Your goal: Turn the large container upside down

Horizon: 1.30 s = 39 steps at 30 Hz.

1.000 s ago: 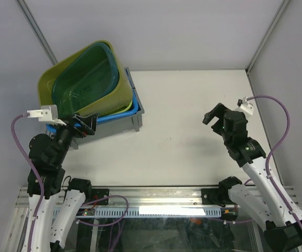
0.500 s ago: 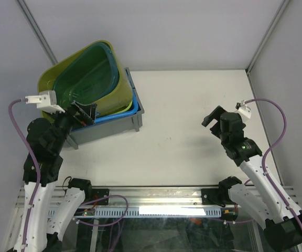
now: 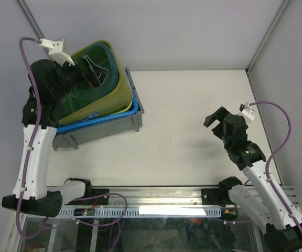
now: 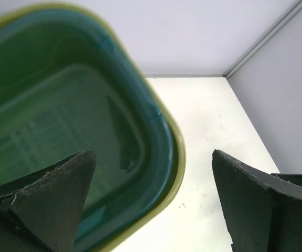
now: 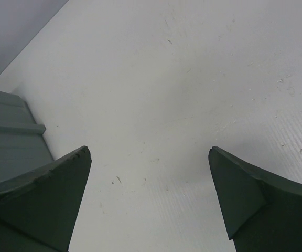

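The left arm has swung up from the near corner of the stack. The left gripper (image 3: 94, 71) now hangs over the open mouth of the dark green tub (image 4: 46, 121), jaws spread wide and holding nothing. That tub sits inside a lime-green tub (image 3: 120, 89), which sits in a blue tub (image 3: 120, 113). All three are nested in the large grey crate (image 3: 101, 132) at the far left of the table (image 3: 193, 105). The crate is mouth up and not yet turned. The move looks like a reach for the inner tubs or the stack's far rim rather than the crate's own edge, so the flip itself seems some way off. The right gripper (image 3: 214, 116) has barely shifted and hovers over bare table on the right, also spread and empty. The overhead view shows the whole stack and both arms. The left wrist view shows only the green rims up close, with no crate visible. The right wrist view catches the crate's grey corner at its left edge.
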Tool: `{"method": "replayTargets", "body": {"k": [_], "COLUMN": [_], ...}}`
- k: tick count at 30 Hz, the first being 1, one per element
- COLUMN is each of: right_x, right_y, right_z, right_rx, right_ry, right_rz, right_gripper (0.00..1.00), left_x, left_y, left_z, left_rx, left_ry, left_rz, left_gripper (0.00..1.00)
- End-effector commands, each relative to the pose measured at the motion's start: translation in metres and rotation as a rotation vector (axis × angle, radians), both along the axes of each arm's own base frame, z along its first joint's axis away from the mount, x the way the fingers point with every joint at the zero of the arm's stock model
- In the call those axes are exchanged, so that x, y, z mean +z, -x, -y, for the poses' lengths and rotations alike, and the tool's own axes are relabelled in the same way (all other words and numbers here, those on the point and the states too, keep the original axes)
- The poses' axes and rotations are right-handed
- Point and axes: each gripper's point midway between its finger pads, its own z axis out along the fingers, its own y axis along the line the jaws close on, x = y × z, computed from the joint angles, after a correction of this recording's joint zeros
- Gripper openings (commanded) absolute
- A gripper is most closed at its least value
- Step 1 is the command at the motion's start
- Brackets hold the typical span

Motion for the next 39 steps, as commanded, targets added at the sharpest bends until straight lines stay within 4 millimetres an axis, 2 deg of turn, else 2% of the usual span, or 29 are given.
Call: {"method": "replayTargets", "body": {"k": [1,5,9,13,20,25,29,31,33,35,37,39], "right_x": [0.023,0.020,0.022,0.024,0.018,0.018,0.024,0.026,0.031,0.039,0.049,0.063], "right_y": [0.001,0.006,0.006,0.007,0.007,0.005,0.003,0.004,0.006,0.009,0.012,0.014], "right_z": [0.003,0.008,0.007,0.010,0.009,0.004,0.003,0.003,0.004,0.002,0.003,0.005], "right_rx": [-0.025,-0.049,-0.042,-0.066,-0.064,-0.051,-0.043,-0.042,-0.039,-0.030,-0.027,-0.028], "right_ry": [-0.042,-0.038,-0.043,-0.044,-0.042,-0.066,-0.065,-0.063,-0.067,-0.076,-0.079,-0.078], "right_rz": [0.076,0.069,0.069,0.059,0.044,0.043,0.056,0.058,0.058,0.060,0.070,0.093], "right_gripper": [0.99,0.99,0.99,0.99,0.99,0.99,0.99,0.99,0.99,0.99,0.98,0.98], "left_x": [0.031,0.023,0.007,-0.007,-0.024,-0.037,-0.024,-0.010,0.008,0.025,0.042,0.062], "left_y": [0.003,-0.013,-0.029,-0.040,-0.041,-0.051,-0.054,-0.049,-0.043,-0.037,-0.028,-0.018], "left_z": [0.022,0.030,0.037,0.040,0.051,0.056,0.055,0.055,0.052,0.049,0.047,0.045], "left_rx": [-0.168,-0.195,-0.187,-0.169,-0.224,-0.228,-0.227,-0.228,-0.216,-0.207,-0.202,-0.202], "left_ry": [-0.059,-0.060,-0.049,-0.062,-0.055,-0.043,-0.052,-0.049,-0.045,-0.043,-0.038,-0.026], "left_rz": [0.060,0.010,-0.048,-0.086,-0.127,-0.158,-0.115,-0.079,-0.034,0.009,0.052,0.103], "left_gripper": [0.99,0.99,0.94,0.84,0.72,0.55,0.43,0.31,0.27,0.18,0.04,0.00]}}
